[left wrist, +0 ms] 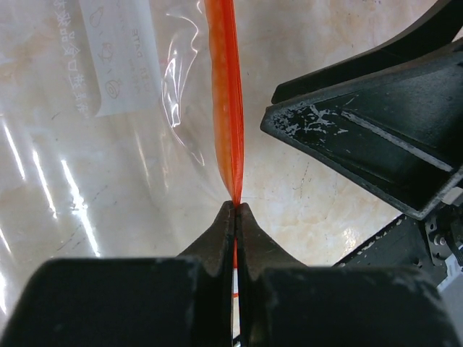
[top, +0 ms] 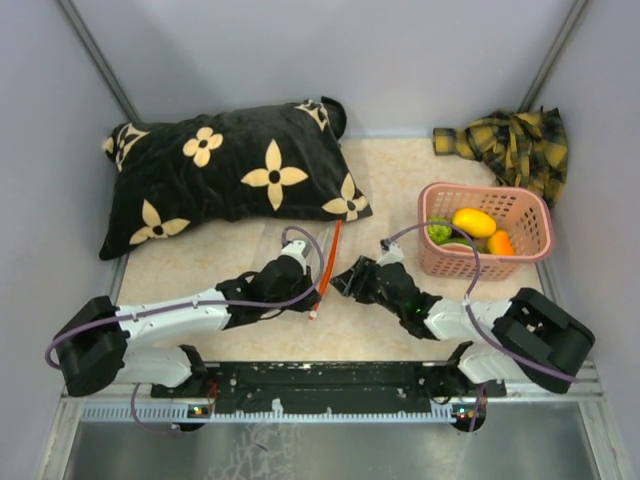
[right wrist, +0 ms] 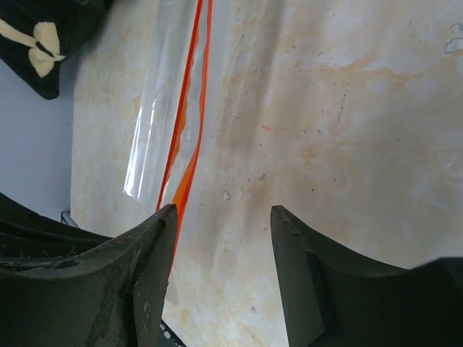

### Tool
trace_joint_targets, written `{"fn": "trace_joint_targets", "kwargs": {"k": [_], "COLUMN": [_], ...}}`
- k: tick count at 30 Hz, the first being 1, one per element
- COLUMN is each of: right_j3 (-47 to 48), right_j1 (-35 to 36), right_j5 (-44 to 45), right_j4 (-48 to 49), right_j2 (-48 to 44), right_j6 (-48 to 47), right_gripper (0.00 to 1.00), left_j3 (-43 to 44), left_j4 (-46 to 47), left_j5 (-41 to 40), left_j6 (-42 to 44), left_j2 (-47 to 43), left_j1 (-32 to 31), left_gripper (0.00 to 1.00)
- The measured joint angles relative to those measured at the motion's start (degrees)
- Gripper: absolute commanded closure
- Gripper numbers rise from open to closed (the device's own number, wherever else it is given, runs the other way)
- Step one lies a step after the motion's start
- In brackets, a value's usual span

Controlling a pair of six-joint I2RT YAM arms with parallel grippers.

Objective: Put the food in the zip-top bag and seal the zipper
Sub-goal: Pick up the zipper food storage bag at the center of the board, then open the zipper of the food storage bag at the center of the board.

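Here, left end effector (left wrist: 236, 211) pinching the zipper (left wrist: 226, 94) end, right end effector (right wrist: 224, 213) spread just beside it.

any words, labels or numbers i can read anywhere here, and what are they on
Label on the bag: printed characters and small icons, turned sideways, too blurred to read.
Pillow: flower pattern only, no text.
Basket and cloth: no text visible.

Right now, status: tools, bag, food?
Left tool shut on zipper. Right tool open beside it. Bag lies flat. Food in pink basket.
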Motion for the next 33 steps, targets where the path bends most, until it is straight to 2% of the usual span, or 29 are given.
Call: {"fn": "trace_joint_targets", "kwargs": {"k": [13,33], "right_j3": [0.0,-0.2], "right_j1": [0.0,0.0], "right_j5": [-2.7,1.4], "right_j4": [6.8,7.0], "right_j2": [6.4,2.8], "right_j6": [1.5,2.9], "right_gripper": [0.51,0.56], "left_j3": [-1.0,-1.1], "left_j4": [0.7,0.8], "left_j5": [0.4,0.4], "left_j6": [-0.4,-0.4], "left_j2": [-1.6,-1.6], "left_j1": [0.0,0.0], "left_gripper": [1.00,1.00]}}
